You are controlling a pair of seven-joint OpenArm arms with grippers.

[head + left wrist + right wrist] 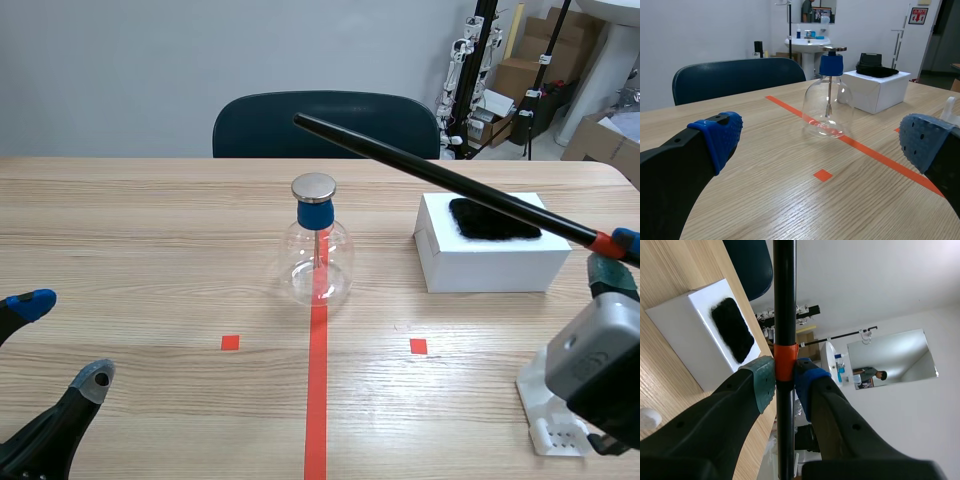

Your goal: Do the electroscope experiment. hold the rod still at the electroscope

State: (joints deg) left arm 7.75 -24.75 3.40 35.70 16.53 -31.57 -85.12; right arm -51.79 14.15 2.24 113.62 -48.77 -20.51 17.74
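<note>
Electroscope (316, 250): upright on the worktop (150, 230), on the red line.
Rod (440, 177): slanted, tip near the electroscope's cap, not touching.
Right hand (785, 380): clamped on the rod's orange band.
Left hand (822, 140): wide, holding nothing.

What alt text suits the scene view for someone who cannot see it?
The right gripper holds a long black rod with its tip above the metal cap of a glass electroscope mid-table. A white box topped with black cloth sits under the rod; the left gripper is open.
</note>
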